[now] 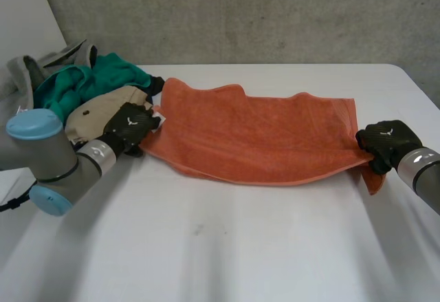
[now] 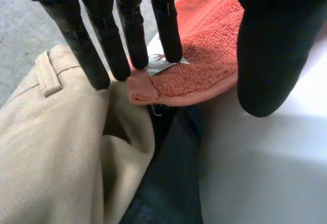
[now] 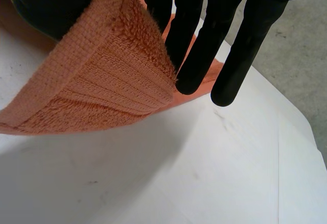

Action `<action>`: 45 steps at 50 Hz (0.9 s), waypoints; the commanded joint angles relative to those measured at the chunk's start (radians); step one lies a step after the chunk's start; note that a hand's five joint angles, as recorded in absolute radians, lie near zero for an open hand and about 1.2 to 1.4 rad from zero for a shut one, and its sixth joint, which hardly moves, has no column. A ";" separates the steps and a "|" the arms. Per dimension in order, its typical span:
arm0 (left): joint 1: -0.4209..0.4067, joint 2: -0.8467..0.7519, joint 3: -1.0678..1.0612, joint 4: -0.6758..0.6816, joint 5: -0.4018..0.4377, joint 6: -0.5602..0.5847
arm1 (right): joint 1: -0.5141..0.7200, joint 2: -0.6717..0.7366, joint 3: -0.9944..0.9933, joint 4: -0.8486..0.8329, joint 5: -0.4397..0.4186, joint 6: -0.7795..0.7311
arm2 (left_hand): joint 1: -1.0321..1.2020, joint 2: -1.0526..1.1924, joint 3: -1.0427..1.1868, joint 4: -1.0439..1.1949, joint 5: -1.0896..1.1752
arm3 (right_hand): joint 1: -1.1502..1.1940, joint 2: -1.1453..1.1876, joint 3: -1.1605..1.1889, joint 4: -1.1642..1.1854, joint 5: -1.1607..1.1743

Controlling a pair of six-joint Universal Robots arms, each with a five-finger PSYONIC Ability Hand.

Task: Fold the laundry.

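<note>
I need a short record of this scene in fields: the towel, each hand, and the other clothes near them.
towel: orange towel, spread out on the white table, not yet folded
left: left hand at the towel's corner next to the clothes heap, straight fingers resting on it beside a white label
right: right hand at the opposite end, pinching the edge between thumb and fingers, edge lifted off the table
other clothes: beige trousers and a green garment, heaped beside the left hand
</note>
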 commanded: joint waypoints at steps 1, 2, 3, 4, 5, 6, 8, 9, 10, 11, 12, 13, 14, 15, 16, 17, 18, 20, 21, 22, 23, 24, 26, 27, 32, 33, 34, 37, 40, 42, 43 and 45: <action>-0.014 -0.046 0.066 0.010 -0.002 0.014 | 0.000 -0.001 0.002 0.000 0.001 0.000 | 0.644 0.643 0.647 0.649 0.641 | 0.280 0.223 0.207 0.197 0.229; -0.016 -0.046 0.069 0.011 -0.002 0.018 | -0.002 -0.001 0.002 0.000 0.004 -0.002 | 0.818 0.816 0.820 0.822 0.814 | 0.280 0.223 0.207 0.197 0.229; -0.017 -0.045 0.070 0.013 -0.005 0.024 | 0.000 -0.001 0.002 0.000 0.006 -0.003 | 0.819 0.818 0.822 0.824 0.816 | 0.280 0.223 0.207 0.197 0.229; -0.019 -0.042 0.070 0.013 -0.010 0.032 | 0.000 -0.001 0.002 0.000 0.009 -0.008 | 0.819 0.818 0.822 0.824 0.816 | 0.280 0.223 0.207 0.197 0.229; -0.031 -0.030 0.066 0.014 -0.023 0.046 | -0.002 -0.002 0.001 0.000 0.012 -0.009 | 0.819 0.818 0.822 0.824 0.816 | 0.280 0.223 0.207 0.197 0.229; -0.042 -0.025 0.063 0.014 -0.034 0.046 | -0.003 -0.005 0.001 0.002 0.012 -0.009 | 0.819 0.818 0.822 0.824 0.816 | 0.280 0.223 0.207 0.197 0.229; -0.053 -0.001 0.046 0.011 -0.065 0.046 | -0.003 -0.021 -0.005 0.005 0.013 -0.009 | 0.819 0.818 0.822 0.824 0.816 | 0.280 0.223 0.207 0.197 0.229; -0.053 0.062 0.018 -0.001 -0.101 0.046 | -0.005 -0.059 -0.013 0.024 0.016 -0.014 | 0.819 0.818 0.822 0.824 0.816 | 0.280 0.223 0.207 0.197 0.229; -0.053 0.107 -0.003 -0.003 -0.120 0.044 | -0.005 -0.083 -0.016 0.043 0.018 -0.017 | 0.819 0.818 0.822 0.824 0.816 | 0.280 0.223 0.207 0.197 0.229; -0.056 0.150 -0.031 -0.003 -0.135 0.043 | -0.005 -0.108 -0.019 0.067 0.018 -0.020 | 0.819 0.818 0.822 0.824 0.816 | 0.280 0.223 0.207 0.197 0.229; -0.060 0.191 -0.060 -0.004 -0.148 0.043 | -0.005 -0.132 -0.022 0.095 0.018 -0.021 | 0.819 0.818 0.822 0.824 0.816 | 0.280 0.223 0.207 0.197 0.229; -0.063 0.283 -0.131 -0.004 -0.169 0.043 | -0.006 -0.180 -0.037 0.157 0.016 -0.029 | 0.819 0.818 0.822 0.824 0.816 | 0.280 0.223 0.207 0.197 0.229; -0.063 0.315 -0.158 -0.006 -0.174 0.044 | -0.006 -0.200 -0.048 0.197 0.016 -0.032 | 0.819 0.818 0.822 0.824 0.816 | 0.280 0.223 0.207 0.197 0.229; -0.063 0.354 -0.192 -0.006 -0.177 0.048 | -0.008 -0.215 -0.057 0.225 0.016 -0.035 | 0.819 0.818 0.822 0.824 0.816 | 0.280 0.223 0.207 0.197 0.229; -0.065 0.392 -0.222 -0.009 -0.183 0.054 | -0.012 -0.229 -0.064 0.259 0.016 -0.040 | 0.819 0.818 0.822 0.824 0.816 | 0.280 0.223 0.207 0.197 0.229; -0.065 0.473 -0.288 -0.029 -0.192 0.058 | -0.023 -0.258 -0.073 0.325 0.015 -0.047 | 0.819 0.818 0.822 0.824 0.816 | 0.280 0.223 0.207 0.197 0.229; -0.066 0.516 -0.324 -0.045 -0.197 0.061 | -0.031 -0.272 -0.076 0.354 0.015 -0.054 | 0.819 0.818 0.822 0.824 0.816 | 0.280 0.223 0.207 0.197 0.229; -0.068 0.604 -0.390 -0.094 -0.202 0.077 | -0.051 -0.297 -0.078 0.409 0.015 -0.078 | 0.819 0.818 0.822 0.824 0.816 | 0.280 0.223 0.207 0.197 0.229; -0.068 0.677 -0.446 -0.158 -0.203 0.103 | -0.072 -0.318 -0.071 0.460 0.015 -0.125 | 0.819 0.818 0.822 0.824 0.816 | 0.280 0.223 0.207 0.197 0.229; -0.066 0.710 -0.474 -0.200 -0.205 0.116 | -0.083 -0.327 -0.065 0.486 0.015 -0.158 | 0.819 0.818 0.822 0.824 0.816 | 0.280 0.223 0.207 0.197 0.229; -0.066 0.737 -0.497 -0.240 -0.206 0.133 | -0.093 -0.335 -0.058 0.512 0.015 -0.193 | 0.819 0.818 0.822 0.824 0.816 | 0.280 0.223 0.207 0.197 0.229; -0.066 0.788 -0.543 -0.327 -0.214 0.171 | -0.112 -0.349 -0.036 0.564 0.016 -0.271 | 0.819 0.818 0.822 0.824 0.816 | 0.280 0.223 0.207 0.197 0.229; -0.066 0.826 -0.581 -0.430 -0.223 0.213 | -0.127 -0.357 -0.010 0.613 0.016 -0.349 | 0.819 0.818 0.822 0.824 0.816 | 0.280 0.223 0.207 0.197 0.229; -0.068 0.843 -0.600 -0.484 -0.228 0.233 | -0.133 -0.358 0.005 0.636 0.016 -0.388 | 0.819 0.818 0.822 0.824 0.816 | 0.280 0.223 0.207 0.197 0.229; -0.092 0.885 -0.680 -0.742 -0.248 0.307 | -0.173 -0.349 0.097 0.728 0.022 -0.584 | 0.819 0.818 0.822 0.824 0.816 | 0.280 0.223 0.207 0.197 0.229; -0.099 0.882 -0.680 -0.742 -0.249 0.307 | -0.173 -0.343 0.102 0.732 0.022 -0.600 | 0.819 0.818 0.822 0.824 0.816 | 0.280 0.223 0.207 0.197 0.229; -0.105 0.876 -0.677 -0.737 -0.249 0.307 | -0.173 -0.340 0.102 0.730 0.019 -0.609 | 0.819 0.818 0.822 0.824 0.816 | 0.280 0.223 0.207 0.197 0.229; -0.106 0.816 -0.646 -0.659 -0.254 0.307 | -0.172 -0.294 0.091 0.706 0.021 -0.598 | 0.819 0.818 0.822 0.824 0.816 | 0.280 0.223 0.207 0.197 0.229; -0.114 0.712 -0.568 -0.543 -0.269 0.302 | -0.170 -0.201 0.045 0.660 0.029 -0.556 | 0.819 0.818 0.822 0.824 0.816 | 0.280 0.223 0.207 0.197 0.229; -0.115 0.650 -0.522 -0.492 -0.284 0.296 | -0.169 -0.164 0.016 0.635 0.035 -0.531 | 0.819 0.818 0.822 0.824 0.816 | 0.280 0.223 0.207 0.197 0.229; -0.117 0.621 -0.493 -0.471 -0.297 0.293 | -0.169 -0.145 0.001 0.623 0.042 -0.516 | 0.819 0.818 0.822 0.824 0.816 | 0.280 0.223 0.207 0.197 0.229; -0.132 0.518 -0.389 -0.414 -0.335 0.290 | -0.160 -0.107 -0.047 0.580 0.061 -0.479 | 0.819 0.818 0.822 0.824 0.816 | 0.280 0.223 0.207 0.197 0.229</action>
